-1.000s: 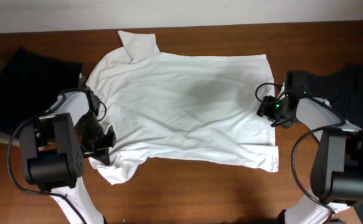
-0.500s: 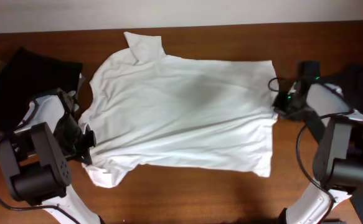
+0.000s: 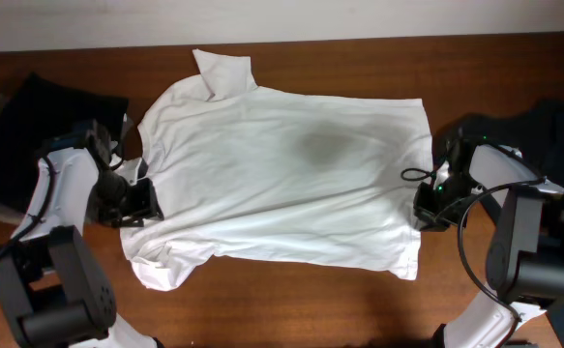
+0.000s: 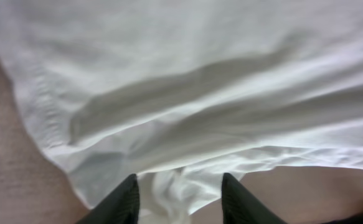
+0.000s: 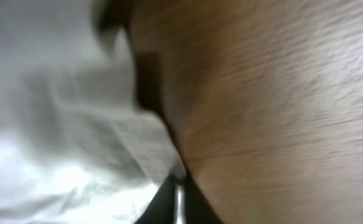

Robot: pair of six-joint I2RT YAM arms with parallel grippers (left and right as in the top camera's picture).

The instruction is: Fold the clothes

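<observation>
The clothes in play are a large white shirt (image 3: 291, 174), spread flat on the brown table (image 3: 359, 300) with its collar at the left. My left gripper (image 3: 144, 201) sits at the shirt's left sleeve. In the left wrist view it (image 4: 179, 180) stands open, with a bunched fold of the white shirt (image 4: 200, 74) lying loosely between its fingers. My right gripper (image 3: 423, 205) is at the shirt's right hem. Its wrist view shows it (image 5: 178, 183) shut on the edge of the white shirt (image 5: 63, 124), with bare table (image 5: 281, 112) beside it.
A black garment (image 3: 30, 126) lies at the left edge of the table, behind my left arm. Another dark garment (image 3: 543, 130) lies at the right edge, past my right arm. A pale wall runs along the table's back edge.
My left gripper has opened and let go of the sleeve, after drawing it outward. My right gripper has moved forward along the hem and shut on it. The shirt lies flatter.
</observation>
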